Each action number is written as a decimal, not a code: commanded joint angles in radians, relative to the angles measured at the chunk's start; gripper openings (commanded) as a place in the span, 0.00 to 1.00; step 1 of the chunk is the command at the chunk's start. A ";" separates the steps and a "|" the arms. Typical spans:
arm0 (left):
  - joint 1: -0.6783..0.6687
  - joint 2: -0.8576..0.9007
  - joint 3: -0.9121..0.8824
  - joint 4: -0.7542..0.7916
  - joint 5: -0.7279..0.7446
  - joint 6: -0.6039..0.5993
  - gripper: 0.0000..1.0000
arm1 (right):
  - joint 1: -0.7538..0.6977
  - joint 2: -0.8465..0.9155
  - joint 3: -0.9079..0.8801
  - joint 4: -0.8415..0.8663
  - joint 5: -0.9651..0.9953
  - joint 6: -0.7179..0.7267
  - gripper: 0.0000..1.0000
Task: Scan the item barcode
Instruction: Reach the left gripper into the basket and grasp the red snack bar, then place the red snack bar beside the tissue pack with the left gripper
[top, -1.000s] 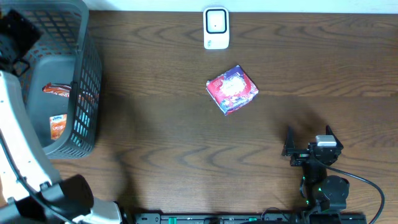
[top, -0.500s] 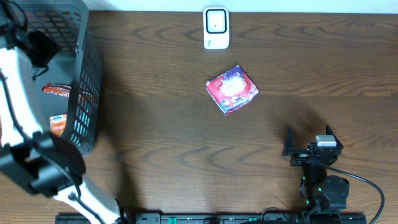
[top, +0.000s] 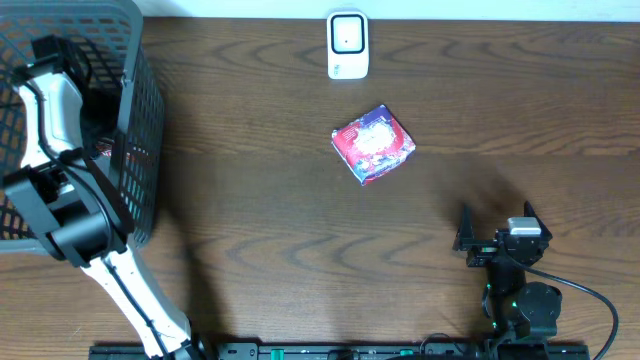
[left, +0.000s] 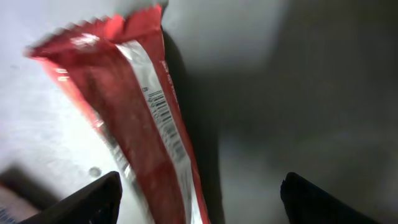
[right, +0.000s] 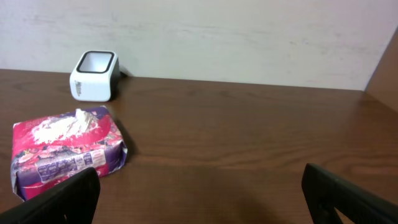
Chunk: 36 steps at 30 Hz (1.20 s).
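The red snack packet (left: 137, 124) lies on the grey floor of the basket (top: 140, 120), its barcode (left: 158, 102) facing up. The left gripper (left: 199, 199) is closing on it, one finger on either side. Overhead, the left arm (top: 55, 110) bends down into the basket and hides nearly all of the packet; only the wrist camera shows it, blurred and cut off below. The right gripper (top: 497, 222) rests open on the table (top: 300, 250), facing a tissue pack (right: 65, 152) and the white scanner (right: 94, 74).
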 joint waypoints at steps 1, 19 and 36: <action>-0.002 0.046 -0.004 -0.003 -0.003 -0.025 0.79 | -0.008 -0.005 -0.001 -0.004 -0.001 -0.011 0.99; 0.003 -0.238 0.061 0.020 -0.100 -0.024 0.07 | -0.008 -0.005 -0.001 -0.004 -0.001 -0.011 0.99; -0.237 -0.820 0.061 0.117 0.208 0.008 0.07 | -0.008 -0.005 -0.001 -0.004 -0.001 -0.011 0.99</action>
